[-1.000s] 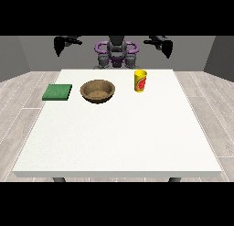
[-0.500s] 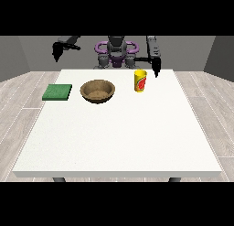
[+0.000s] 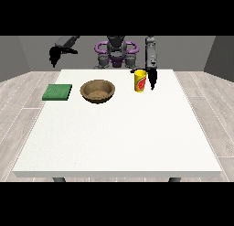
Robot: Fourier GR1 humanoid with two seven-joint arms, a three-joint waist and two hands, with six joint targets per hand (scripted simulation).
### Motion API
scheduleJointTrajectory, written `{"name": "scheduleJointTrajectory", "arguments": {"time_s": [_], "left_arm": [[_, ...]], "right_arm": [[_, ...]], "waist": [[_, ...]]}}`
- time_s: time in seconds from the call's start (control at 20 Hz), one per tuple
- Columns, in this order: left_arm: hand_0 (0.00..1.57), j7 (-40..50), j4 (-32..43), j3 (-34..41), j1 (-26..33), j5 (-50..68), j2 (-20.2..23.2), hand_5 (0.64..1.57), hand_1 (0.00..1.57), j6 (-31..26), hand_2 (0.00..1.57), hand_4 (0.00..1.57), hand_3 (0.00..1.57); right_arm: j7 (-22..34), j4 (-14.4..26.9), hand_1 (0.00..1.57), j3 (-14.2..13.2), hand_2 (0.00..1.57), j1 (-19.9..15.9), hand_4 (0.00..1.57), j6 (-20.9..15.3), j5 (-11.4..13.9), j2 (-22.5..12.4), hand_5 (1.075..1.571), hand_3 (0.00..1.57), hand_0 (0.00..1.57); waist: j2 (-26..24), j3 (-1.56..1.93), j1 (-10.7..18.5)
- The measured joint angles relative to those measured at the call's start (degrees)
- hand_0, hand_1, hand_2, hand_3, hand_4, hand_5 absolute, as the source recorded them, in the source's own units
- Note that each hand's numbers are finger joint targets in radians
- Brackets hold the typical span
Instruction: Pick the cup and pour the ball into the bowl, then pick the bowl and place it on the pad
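A yellow cup (image 3: 140,80) with a red mark stands upright on the white table (image 3: 119,138), right of centre at the back. A brown bowl (image 3: 97,90) sits to its left, and a flat green pad (image 3: 57,92) lies further left. The hand at the view's right (image 3: 151,77) hangs fingers down just beside the cup's right side, with its fingers straight; I cannot tell whether it touches the cup. Off the table's back left corner, the hand at the view's left (image 3: 55,55) hovers with its fingers drooping. No ball shows; the cup's inside is hidden.
The robot's purple and grey torso (image 3: 116,53) stands behind the table's far edge. Wooden floor surrounds the table on both sides.
The hand at the view's right has swung inward and down from out beside the shoulder to the cup's right side. The other hand has sunk slightly. Cup, bowl and pad have not moved.
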Motion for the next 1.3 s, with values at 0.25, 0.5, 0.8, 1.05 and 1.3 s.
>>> {"name": "scheduleJointTrajectory", "arguments": {"time_s": [0.25, 0.5, 0.8, 1.05, 1.3], "left_arm": [[0.0, -6.6, 8.3, 1.3, -3.0, 0.1, 0.6, 1.523, 0.0, 0.6, 0.0, 0.0, 0.0], [0.0, -10.4, 15.0, 2.4, -6.5, 0.5, 1.3, 1.32, 0.0, 1.5, 0.0, 0.76, 0.0], [1.32, -14.9, 13.4, 0.6, -4.4, -5.6, 1.4, 1.246, 1.32, 12.8, 1.57, 1.47, 1.57], [1.32, -14.6, 13.6, -0.6, -4.3, -8.0, 0.9, 1.256, 1.32, 18.3, 1.57, 1.5, 1.57], [1.41, -5.4, 14.2, -4.7, -3.8, -13.6, 4.2, 1.329, 1.41, 20.3, 1.57, 1.57, 1.57]], "right_arm": [[-2.6, 2.0, 0.0, 0.2, 0.0, -1.1, 0.0, 0.6, 0.7, 0.0, 1.571, 0.0, 0.0], [-3.8, 2.9, 0.0, 0.0, 0.0, -1.7, 0.0, 1.0, 1.1, -0.4, 1.571, 0.0, 0.0], [-4.3, 2.6, 0.0, -0.3, 0.0, -2.9, 0.0, 2.0, 0.8, -1.6, 1.57, 0.0, 0.0], [-3.3, 4.0, 0.0, -1.8, 0.0, -3.0, 0.0, 3.2, -0.2, -3.5, 1.57, 0.0, 0.0], [0.5, 7.5, 0.0, -2.9, 0.0, -0.9, 0.0, 4.4, -1.3, -5.0, 1.569, 0.0, 0.0]], "waist": [[2.0, 0.01, -0.5], [2.8, 0.03, -1.3], [3.9, 1.22, -3.4], [2.6, 0.88, -3.9], [-5.9, 0.33, -1.7]]}}
